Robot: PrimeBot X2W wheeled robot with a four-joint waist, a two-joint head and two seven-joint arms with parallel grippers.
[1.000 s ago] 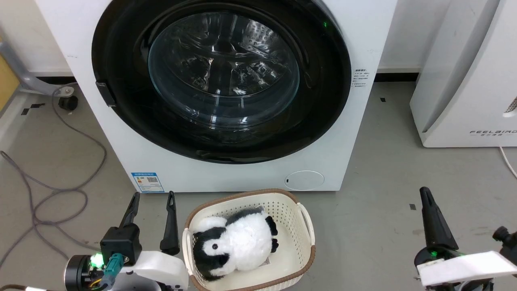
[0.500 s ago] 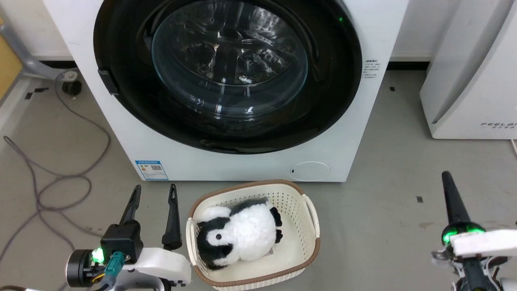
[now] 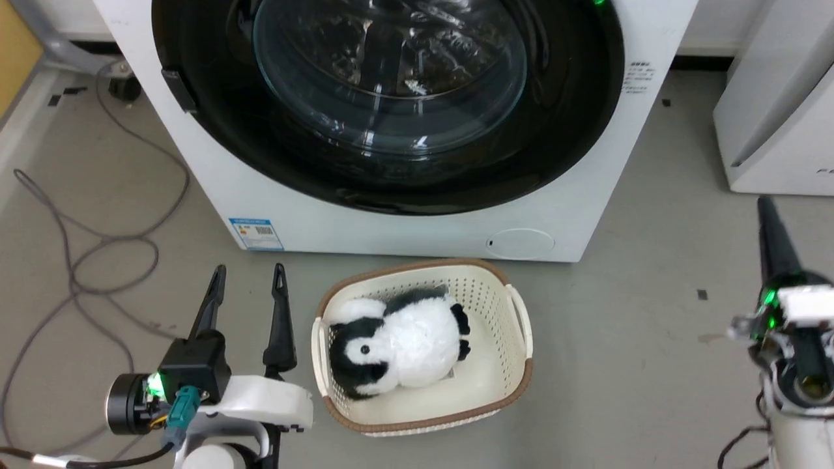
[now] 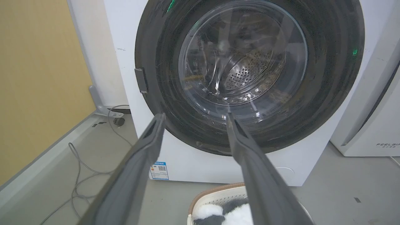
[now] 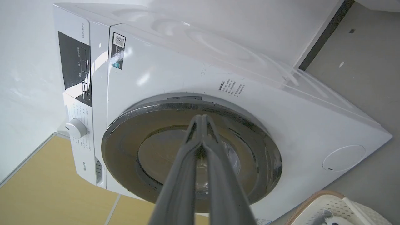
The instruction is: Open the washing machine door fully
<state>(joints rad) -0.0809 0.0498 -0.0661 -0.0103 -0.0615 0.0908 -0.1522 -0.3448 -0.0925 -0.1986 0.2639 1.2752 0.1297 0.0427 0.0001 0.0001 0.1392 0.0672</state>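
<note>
The washing machine point(image 3: 215, 189) is a white front-loader. Its round glossy black washing machine door point(image 3: 391, 78) is slightly ajar, its right edge off the front. A small dark tab point(image 3: 179, 91) sits on the door's left rim. My left gripper point(image 3: 249, 268) hovers open and empty over the floor, below the machine's left corner. In the left wrist view the left gripper point(image 4: 195, 115) points at the lower door point(image 4: 250, 72). My right gripper point(image 3: 763, 202) is shut and empty, to the right of the machine. In the right wrist view the right gripper point(image 5: 201, 116) points toward the door point(image 5: 125, 150), still apart from it.
A cream basket point(image 3: 521, 326) holding a plush penguin point(image 3: 397, 339) stands on the floor right in front of the machine. Grey cables point(image 3: 98, 260) loop on the floor at left. A white appliance point(image 3: 782, 130) stands to the right. A yellow panel point(image 4: 31, 78) lines the left side.
The head camera has shifted, so the machine sits higher and larger in view. My right gripper has moved forward and to the right, its wrist turned. The left gripper kept its place by the basket.
</note>
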